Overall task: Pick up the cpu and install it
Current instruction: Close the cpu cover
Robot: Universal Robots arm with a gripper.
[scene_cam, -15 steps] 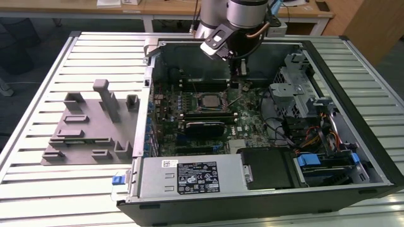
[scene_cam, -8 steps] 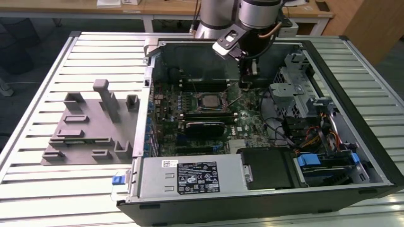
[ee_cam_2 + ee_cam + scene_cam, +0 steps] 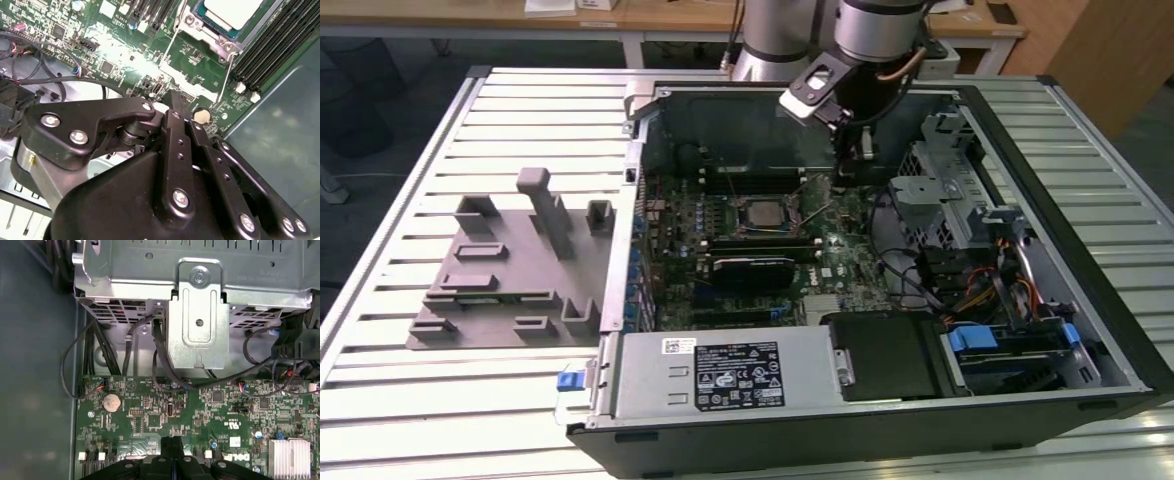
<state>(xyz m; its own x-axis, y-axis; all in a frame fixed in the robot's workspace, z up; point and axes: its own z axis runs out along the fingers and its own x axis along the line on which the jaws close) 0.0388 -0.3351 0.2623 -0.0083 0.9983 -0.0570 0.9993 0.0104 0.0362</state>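
Presently, by item.

- **Jaws:** clenched tip to tip in both wrist views, nothing between them. They hang low over the motherboard (image 3: 215, 415), near the coin cell (image 3: 111, 402).
- **Wire lever (image 3: 228, 75):** thin, running from the socket frame (image 3: 220, 46) towards the jaw tips.
- **Cpu (image 3: 232, 11):** silvery top up, lying in that socket, apart from the jaws. Whether the frame is latched over it, I cannot tell.
- **Black cables (image 3: 70, 365):** looping off the board edge under a metal bracket (image 3: 199, 315).
- **Open computer case (image 3: 1067, 210):** on the slatted worktop (image 3: 400, 400), with a grey fixture (image 3: 500, 290) beside it.

**Hazards, as I judge them:**
- A sideways drift could catch the wire lever and jolt the socket, shifting a chip that may be loose.
- Dropping lower could scrape board parts or the coin cell.
- A swing outward could snag the cables.
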